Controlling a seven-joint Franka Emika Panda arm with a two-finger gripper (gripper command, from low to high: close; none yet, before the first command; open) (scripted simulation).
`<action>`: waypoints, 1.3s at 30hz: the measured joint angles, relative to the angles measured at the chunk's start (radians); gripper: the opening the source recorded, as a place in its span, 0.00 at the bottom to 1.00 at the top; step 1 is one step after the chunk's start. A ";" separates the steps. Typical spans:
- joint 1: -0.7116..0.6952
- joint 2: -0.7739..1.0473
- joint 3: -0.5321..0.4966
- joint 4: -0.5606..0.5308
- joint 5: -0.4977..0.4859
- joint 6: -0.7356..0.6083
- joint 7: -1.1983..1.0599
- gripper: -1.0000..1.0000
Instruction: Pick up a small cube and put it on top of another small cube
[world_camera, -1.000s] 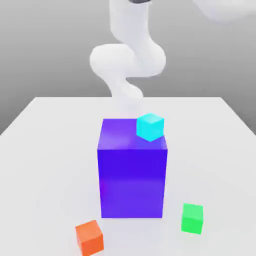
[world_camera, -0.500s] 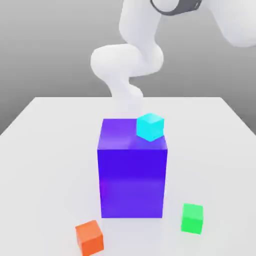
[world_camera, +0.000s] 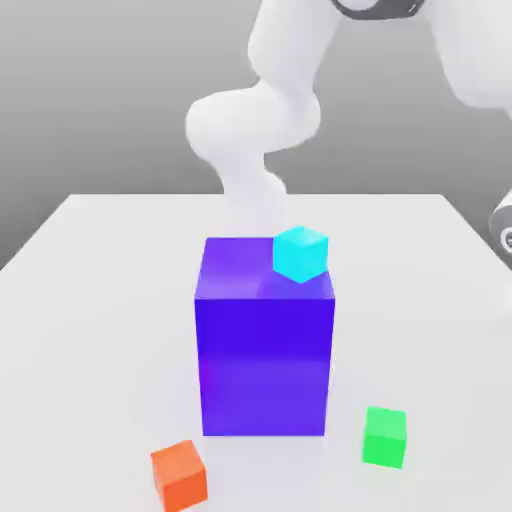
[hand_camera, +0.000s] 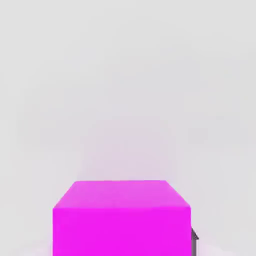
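Stretching out pale and matte, the surface is a white tabletop whose far edge meets a plain grey backdrop. A big blue block stands upright near its middle, with a small cyan cube sitting on the block's top at the far right corner. On the surface near the front, an orange cube lies to the block's near left and the green cube to its near right, both apart from the block and well apart from each other. The white arm rises behind the block and bends away toward the exterior view's upper right.

In the hand view the magenta cube is plain, glossy and bright, seen from close by with its top face and one side face showing, over bare white surface. A dark sliver of a finger shows just beside one edge of that cube. The end effector is open about as wide as the magenta cube, though whether it pinches the cube I cannot tell.

Bare surface lies open all around the green cube, its top face uncovered, and wide free stretches run along the left and right edges.
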 joint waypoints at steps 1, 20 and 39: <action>0.014 -0.008 -0.013 -0.007 -0.006 0.004 0.027 0.00; 0.136 -0.228 -0.253 -0.153 -0.093 0.048 0.461 0.00; -0.071 -0.466 -0.464 -0.310 -0.118 0.006 0.678 0.00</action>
